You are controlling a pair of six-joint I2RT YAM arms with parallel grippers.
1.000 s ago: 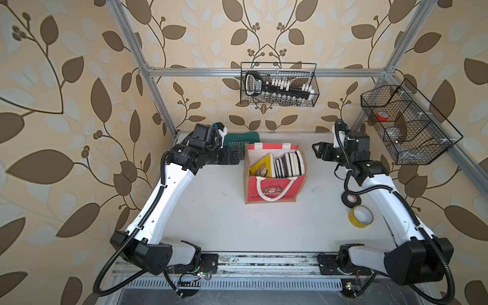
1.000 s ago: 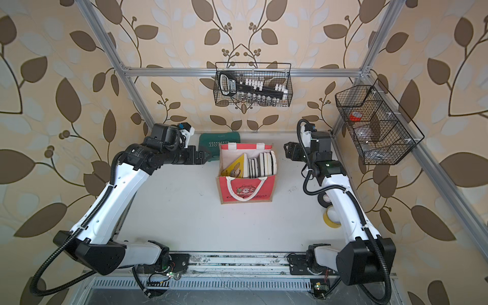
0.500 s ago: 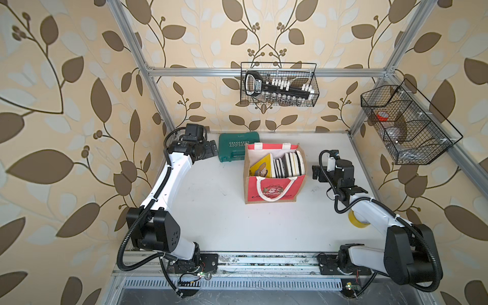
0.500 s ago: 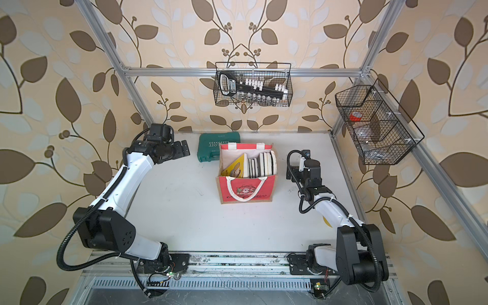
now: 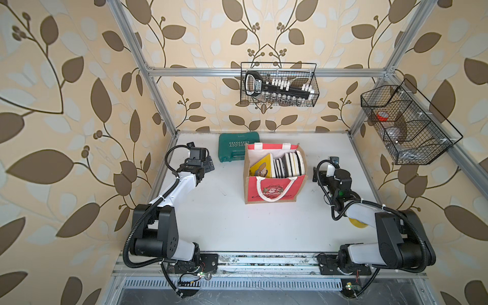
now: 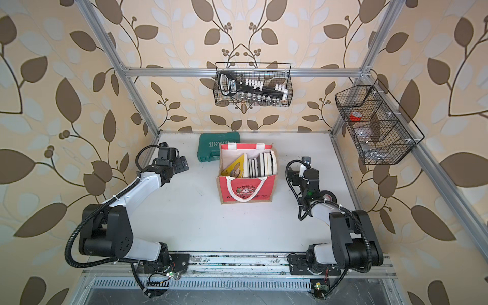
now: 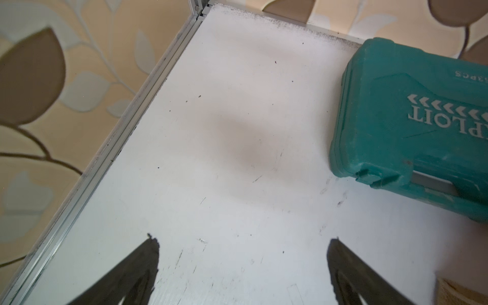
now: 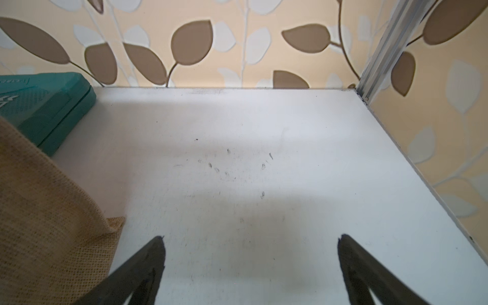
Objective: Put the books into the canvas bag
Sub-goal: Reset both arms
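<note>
Drawn back low now, left end effector (image 7: 243, 241) sits at 9 o'clock of the canvas bag (image 5: 272, 190), right end effector (image 8: 250, 239) at 3, both spread wide, empty. Books (image 5: 287, 165) stand inside; green case (image 5: 235, 146) at 11, corner hidden.

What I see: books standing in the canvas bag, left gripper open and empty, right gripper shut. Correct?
No: the right gripper is open, jaws spread over the table in the right wrist view. The books in the canvas bag and open, empty left gripper are right.
</note>
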